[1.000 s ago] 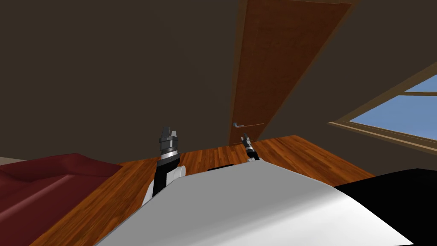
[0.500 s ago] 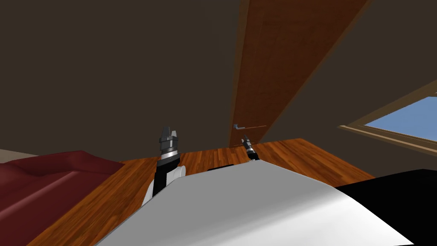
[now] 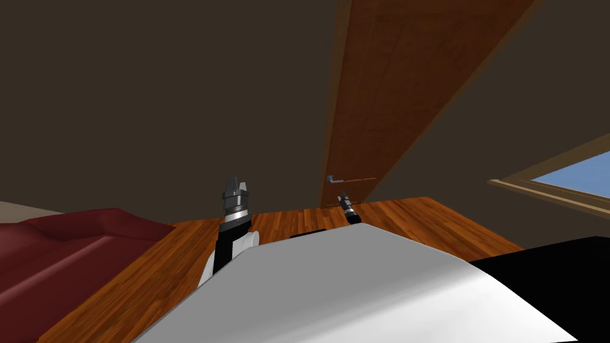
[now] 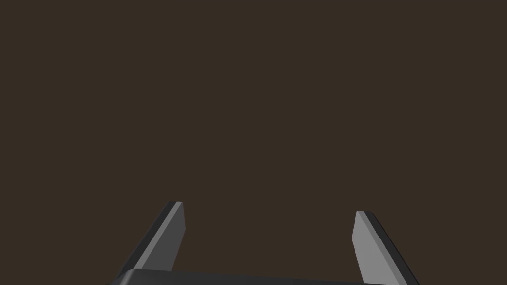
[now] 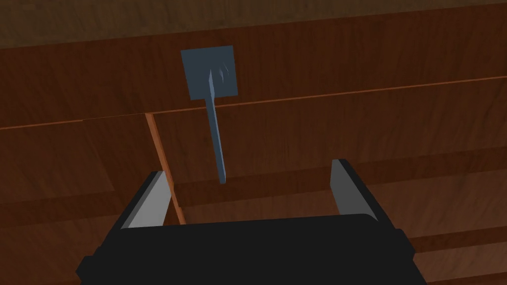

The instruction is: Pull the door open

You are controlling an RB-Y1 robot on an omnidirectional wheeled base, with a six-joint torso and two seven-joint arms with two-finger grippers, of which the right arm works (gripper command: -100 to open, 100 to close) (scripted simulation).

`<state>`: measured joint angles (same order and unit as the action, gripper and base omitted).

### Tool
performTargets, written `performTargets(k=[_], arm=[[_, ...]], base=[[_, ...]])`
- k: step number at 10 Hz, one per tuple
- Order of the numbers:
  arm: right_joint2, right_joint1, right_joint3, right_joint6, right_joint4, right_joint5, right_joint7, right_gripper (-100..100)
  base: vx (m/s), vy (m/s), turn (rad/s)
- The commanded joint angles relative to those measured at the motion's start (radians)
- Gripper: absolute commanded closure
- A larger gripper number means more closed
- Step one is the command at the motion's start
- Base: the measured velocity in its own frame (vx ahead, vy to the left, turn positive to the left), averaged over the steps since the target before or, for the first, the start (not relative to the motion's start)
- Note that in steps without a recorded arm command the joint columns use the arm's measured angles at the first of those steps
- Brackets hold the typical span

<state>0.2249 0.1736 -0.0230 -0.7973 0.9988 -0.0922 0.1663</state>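
A brown wooden door [image 3: 393,77] stands shut in a dark wall, ahead and to my right. Its grey lever handle [image 3: 334,178] sits near the door's left edge. In the right wrist view the handle [image 5: 216,133] hangs from a square grey plate, and its free end reaches down between the fingers of my right gripper [image 5: 247,180], which is open and short of it. In the head view the right gripper [image 3: 343,195] is just below the handle. My left gripper [image 3: 236,186] is raised further left, open [image 4: 267,217] and facing the dark wall.
A dark red sofa [image 3: 65,250] lies at the left on the wooden floor [image 3: 298,217]. A window [image 3: 572,172] is in the wall at the right. A black area [image 3: 554,280] sits at the bottom right beside my chest.
I have moved closer to the door: it has grown and the window has slid to the right. The right gripper has reached further toward the handle. The left arm has not moved.
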Motion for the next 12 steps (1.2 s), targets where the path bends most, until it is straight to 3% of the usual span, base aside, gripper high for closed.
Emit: performTargets(k=[1, 5, 6, 12], arm=[[0.005, -0.01, 0.0, -0.004, -0.033, -0.001, 0.005, -100], [0.016, -0.029, 0.001, -0.015, -0.115, -0.001, 0.015, -100], [0.014, -0.022, 0.001, -0.012, -0.098, -0.001, 0.013, -100], [0.056, -0.016, -0.046, -0.068, -0.175, -0.032, 0.048, -100]], base=[[0.084, -0.07, 0.049], [0.093, -0.077, 0.052], [0.052, -0.039, 0.013], [0.16, 0.007, 0.116]])
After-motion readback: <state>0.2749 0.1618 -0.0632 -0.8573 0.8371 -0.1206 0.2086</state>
